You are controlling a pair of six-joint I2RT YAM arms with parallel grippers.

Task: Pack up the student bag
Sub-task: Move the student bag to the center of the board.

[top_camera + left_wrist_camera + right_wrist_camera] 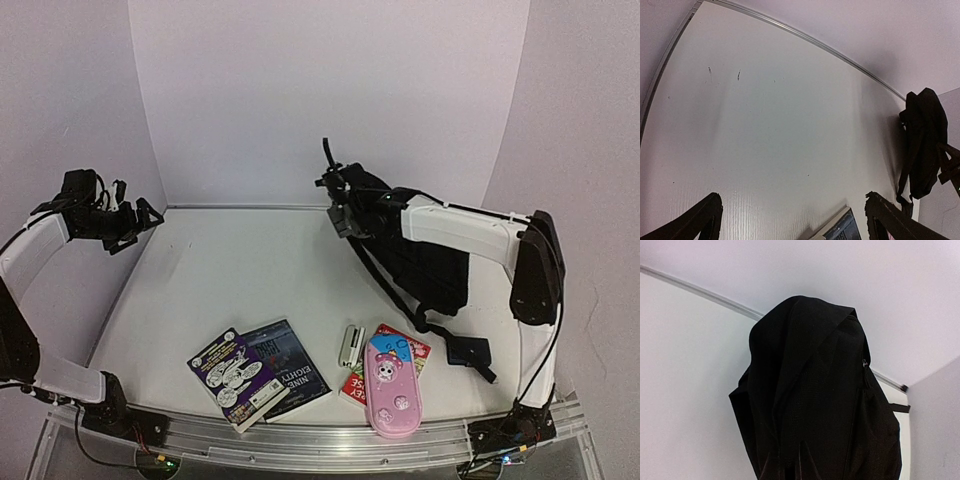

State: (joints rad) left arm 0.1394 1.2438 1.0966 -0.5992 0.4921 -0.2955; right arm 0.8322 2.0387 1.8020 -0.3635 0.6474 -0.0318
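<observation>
The student bag (425,260) is a black fabric backpack, lifted at its top end at the back right of the table, with its straps trailing down to the surface. My right gripper (343,207) is shut on the bag's fabric. In the right wrist view the bag (810,390) fills the middle of the frame and the gripper (795,467) pinches a fold at the bottom edge. My left gripper (140,222) is open and empty, held above the far left of the table. In the left wrist view its fingers (697,220) stand wide apart, and the bag (922,145) hangs at the right.
At the front of the table (230,280) lie two books (240,378) (292,362), a small silver object (350,344), a pink pencil case (390,392) resting on a red book (405,345), and a dark-blue pouch (468,352). White walls enclose the back and sides.
</observation>
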